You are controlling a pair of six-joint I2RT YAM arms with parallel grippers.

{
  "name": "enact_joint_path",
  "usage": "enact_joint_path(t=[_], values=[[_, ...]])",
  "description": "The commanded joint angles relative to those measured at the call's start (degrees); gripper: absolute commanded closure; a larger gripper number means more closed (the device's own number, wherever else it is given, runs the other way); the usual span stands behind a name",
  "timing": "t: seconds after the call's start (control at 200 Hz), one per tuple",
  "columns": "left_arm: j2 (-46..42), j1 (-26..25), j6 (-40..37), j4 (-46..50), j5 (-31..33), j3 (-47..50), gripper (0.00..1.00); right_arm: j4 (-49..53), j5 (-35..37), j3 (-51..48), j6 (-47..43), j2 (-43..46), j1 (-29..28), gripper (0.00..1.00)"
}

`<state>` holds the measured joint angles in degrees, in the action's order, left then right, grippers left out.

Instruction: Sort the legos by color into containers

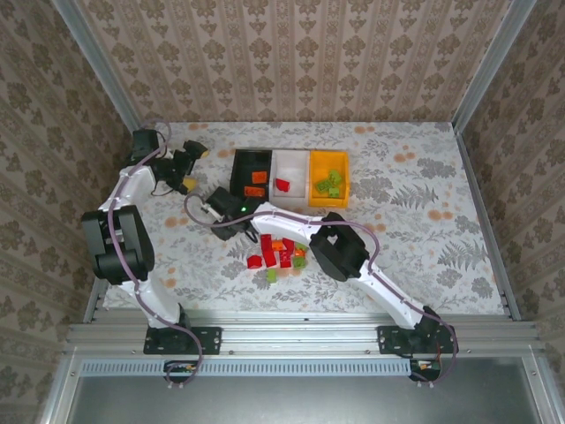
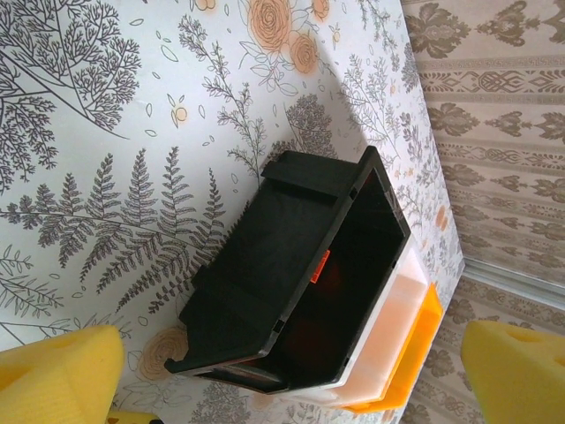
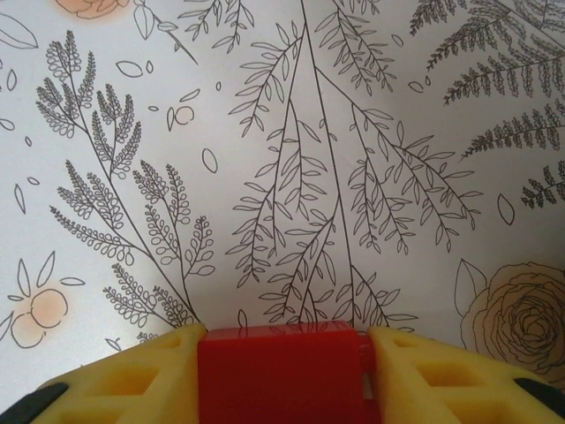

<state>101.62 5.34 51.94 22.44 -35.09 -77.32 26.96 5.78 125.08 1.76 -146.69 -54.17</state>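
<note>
Red plastic: one smooth, rectangular red brick point(image 3: 281, 375) sits clamped between the yellow fingers point(image 3: 132, 384) of my right jaws, which have narrowed onto its two sides over the floral table point(image 3: 291, 177). My left jaws stand fully spread and hold nothing, above the table to the left of the black bin point(image 2: 238, 291). Three rectangular bins touch in one row: black, white bin point(image 1: 291, 163), orange-yellow bin point(image 1: 342, 190). The loose pile point(image 1: 278, 254) of red, orange and green bricks is too clumped to count.
</note>
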Motion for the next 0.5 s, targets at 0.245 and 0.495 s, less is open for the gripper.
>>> enact_joint_path(t=[0.245, 0.495], values=[[-1.9, 0.6, 1.0, -0.8, -1.3, 0.8, 0.00, -5.4, 2.5, -13.3, 3.5, 12.5, 0.3, 0.59], [-2.6, -0.1, 1.6, -1.6, -1.3, 1.0, 0.00, -9.2, -0.9, -22.1, 9.0, 22.6, 5.4, 0.60]])
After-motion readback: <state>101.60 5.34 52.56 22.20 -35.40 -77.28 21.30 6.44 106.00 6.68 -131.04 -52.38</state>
